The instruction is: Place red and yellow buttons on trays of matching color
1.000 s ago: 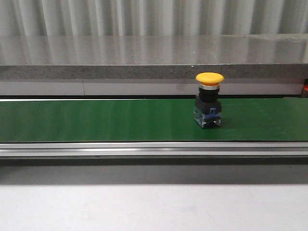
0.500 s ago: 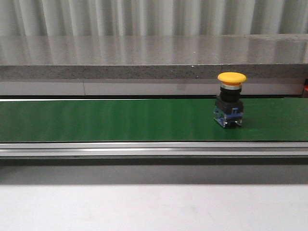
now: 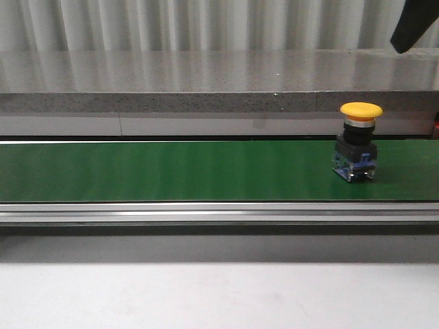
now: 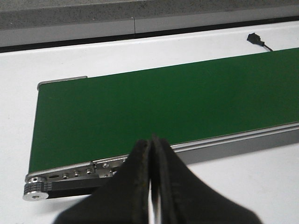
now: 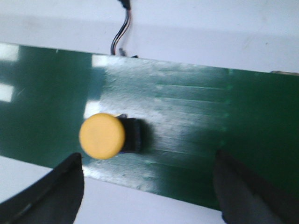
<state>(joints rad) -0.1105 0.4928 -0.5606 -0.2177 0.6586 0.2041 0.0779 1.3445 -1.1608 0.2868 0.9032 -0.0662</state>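
stands upright on the green belt [image 3: 171,171], toward its right end in the front view: a yellow button [image 3: 359,140], cap up, black body and clear base below. seen from above in the right wrist view, with the right pincer [image 5: 148,186] spread wide, fingers either side and the button off-centre, nearer one finger. hangs above, not touching. left pincer [image 4: 152,182] pressed together over the far end of the belt, well apart from the button, holding nothing. no trays in view in any picture.

step in hand, by judgement: taking the button off the belt. best done by centring the gap over the cap first, then coming straight down and closing on the black body under the cap rather than on the rounded cap, which looks likely to slip. worth keeping the button upright and lifting clear of the metal rail [image 3: 206,212] before heading for the yellow tray.
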